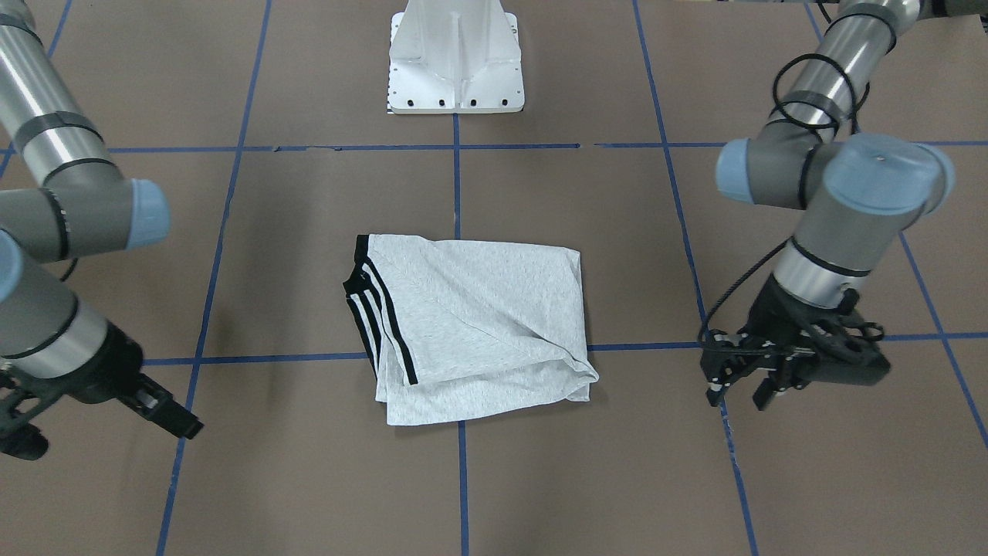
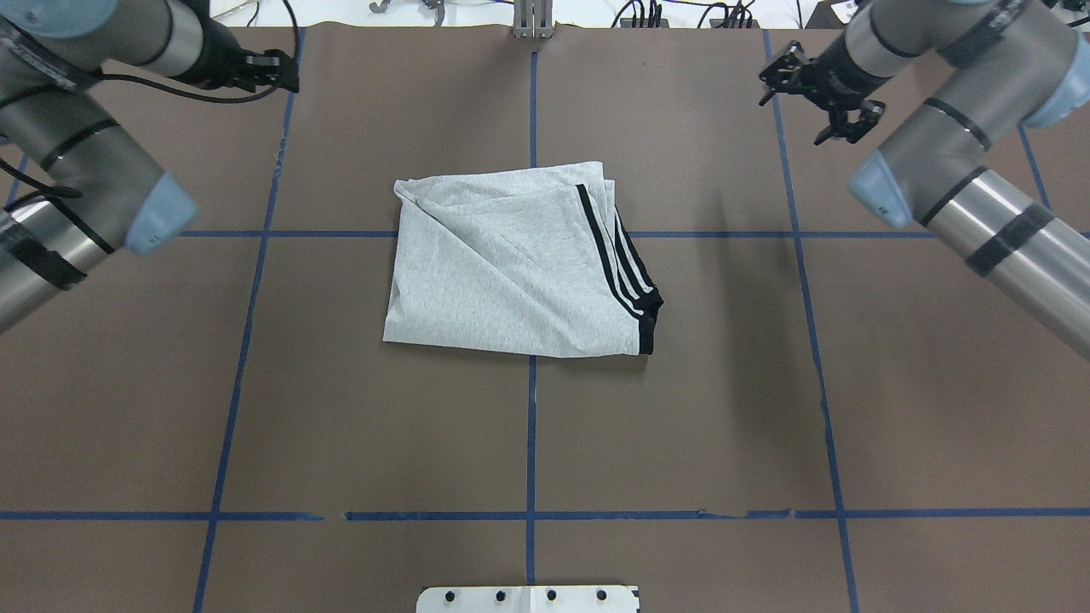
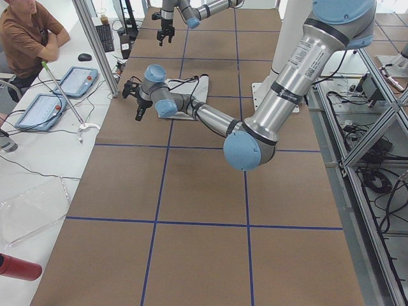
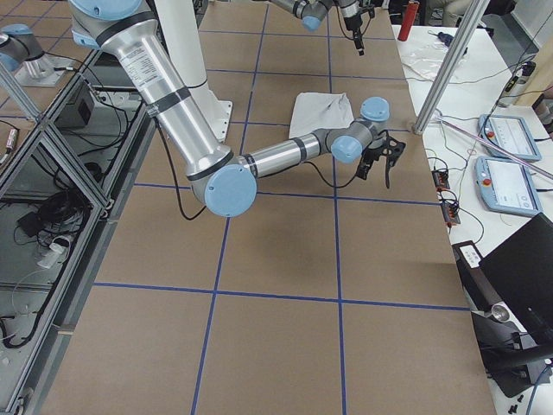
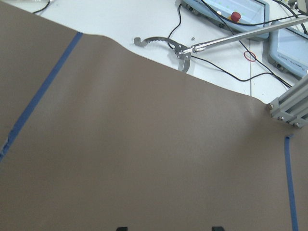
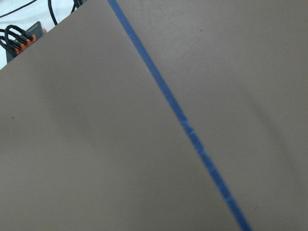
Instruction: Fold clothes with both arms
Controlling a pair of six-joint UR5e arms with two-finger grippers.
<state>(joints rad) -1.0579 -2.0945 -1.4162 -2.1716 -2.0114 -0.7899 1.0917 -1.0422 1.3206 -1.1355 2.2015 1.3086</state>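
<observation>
The grey T-shirt [image 1: 478,309] lies folded into a rough rectangle at the table's middle, black shoulder stripes along one edge; its print is hidden. It also shows in the overhead view [image 2: 502,264]. My left gripper [image 1: 737,398] hovers open and empty over the bare table, well off the shirt's side, and sits far left in the overhead view [image 2: 285,72]. The left wrist view shows only brown table between its spread fingertips [image 5: 121,228]. My right gripper [image 1: 185,425] is open and empty on the shirt's other side, at the far right in the overhead view [image 2: 796,106].
The white pedestal [image 1: 455,62] stands at the robot's side of the table. Blue tape lines [image 2: 532,375] cross the brown surface. An operator [image 3: 25,38], teach pendants [image 3: 76,80] and a reacher tool [image 5: 178,48] are past the table's far edge.
</observation>
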